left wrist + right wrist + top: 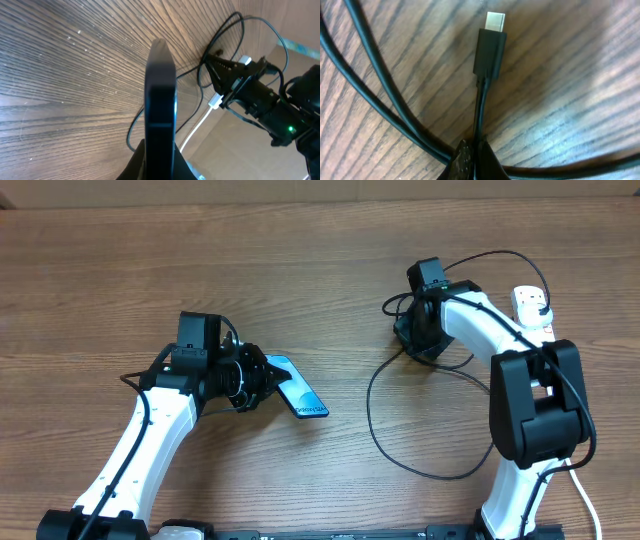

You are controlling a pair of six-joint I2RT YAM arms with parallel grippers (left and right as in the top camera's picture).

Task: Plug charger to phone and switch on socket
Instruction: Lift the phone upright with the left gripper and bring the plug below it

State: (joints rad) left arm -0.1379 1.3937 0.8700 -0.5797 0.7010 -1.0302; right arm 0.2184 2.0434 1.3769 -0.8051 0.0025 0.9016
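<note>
The phone point(298, 393) has a lit blue screen and sits left of centre, held on edge by my left gripper point(262, 377), which is shut on it. In the left wrist view the phone point(161, 95) shows edge-on between the jaws point(161, 160). The charger is a thin black cable point(372, 420) looping over the table. My right gripper point(415, 340) is shut on the cable just behind its connector tip point(491, 45), close above the wood; its jaws show in the right wrist view point(476, 155). The socket point(532, 308) is a white power strip at the right edge, partly hidden by the right arm.
The white cord point(590, 505) of the power strip runs down past the right arm's base point(535, 420). Cable loops point(375, 90) lie under the right gripper. The table's back edge point(320, 200) lies at the top.
</note>
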